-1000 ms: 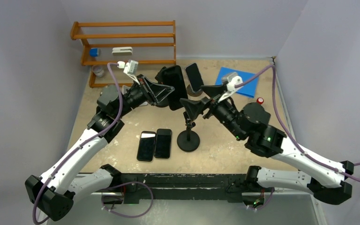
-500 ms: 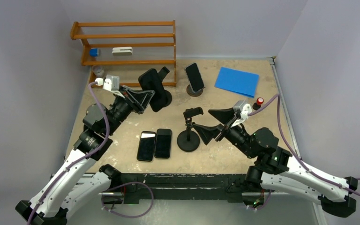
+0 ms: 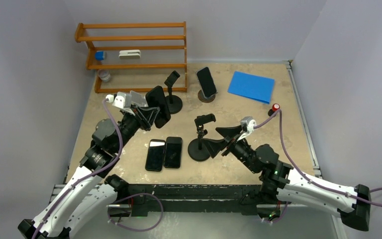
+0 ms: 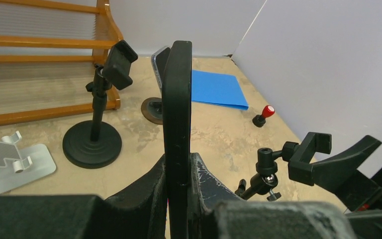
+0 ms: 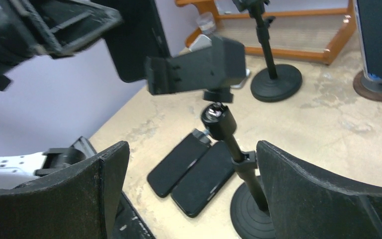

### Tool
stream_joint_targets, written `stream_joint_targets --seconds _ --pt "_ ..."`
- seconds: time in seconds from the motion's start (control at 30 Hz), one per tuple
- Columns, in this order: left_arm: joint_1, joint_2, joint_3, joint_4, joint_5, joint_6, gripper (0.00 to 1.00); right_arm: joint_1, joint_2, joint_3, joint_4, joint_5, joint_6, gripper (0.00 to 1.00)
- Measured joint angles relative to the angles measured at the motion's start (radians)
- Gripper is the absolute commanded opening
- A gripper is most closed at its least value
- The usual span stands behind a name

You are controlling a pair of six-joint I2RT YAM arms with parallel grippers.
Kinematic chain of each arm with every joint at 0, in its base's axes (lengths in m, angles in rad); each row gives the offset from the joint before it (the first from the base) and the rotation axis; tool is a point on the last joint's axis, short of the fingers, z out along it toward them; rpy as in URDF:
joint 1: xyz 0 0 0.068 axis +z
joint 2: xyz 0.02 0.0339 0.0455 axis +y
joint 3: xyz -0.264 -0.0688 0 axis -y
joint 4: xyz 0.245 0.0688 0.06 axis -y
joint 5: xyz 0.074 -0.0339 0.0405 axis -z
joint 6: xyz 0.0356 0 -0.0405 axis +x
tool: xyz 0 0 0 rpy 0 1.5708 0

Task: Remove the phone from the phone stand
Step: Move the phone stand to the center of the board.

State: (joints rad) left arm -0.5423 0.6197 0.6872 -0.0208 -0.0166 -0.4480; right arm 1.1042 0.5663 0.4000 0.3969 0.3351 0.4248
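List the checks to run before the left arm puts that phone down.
1. The phone is off the centre stand, whose clamp is empty: ok.
2. The left hand is shut on the phone, which stands on edge between its fingers: ok.
3. The right hand is open, both fingers short of the stand's pole, gripping nothing: ok.
4. Landing spot is free: cannot tell. The two flat phones lie nearby, and the table under the held phone is hidden.

Probably a robotics lab test cell: plain grey panels wall in a beige tabletop, two robot arms bolt to a black rail at its edge, and props lie about: wooden rack, phone stands, loose phones.
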Motion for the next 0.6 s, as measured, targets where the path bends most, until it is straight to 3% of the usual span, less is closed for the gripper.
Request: stream_joint_targets --seconds 0.27,0.6 --pt "0.0 -0.049 -0.007 -0.008 0.003 0.026 0.0 0.0 0.161 -0.073 0.15 0.062 -0.008 0.85" --pt "-0.004 -0.065 -0.011 -0.002 0.005 0.049 0.0 0.0 0.288 -0.082 0.341 0.104 -0.105 0.82"
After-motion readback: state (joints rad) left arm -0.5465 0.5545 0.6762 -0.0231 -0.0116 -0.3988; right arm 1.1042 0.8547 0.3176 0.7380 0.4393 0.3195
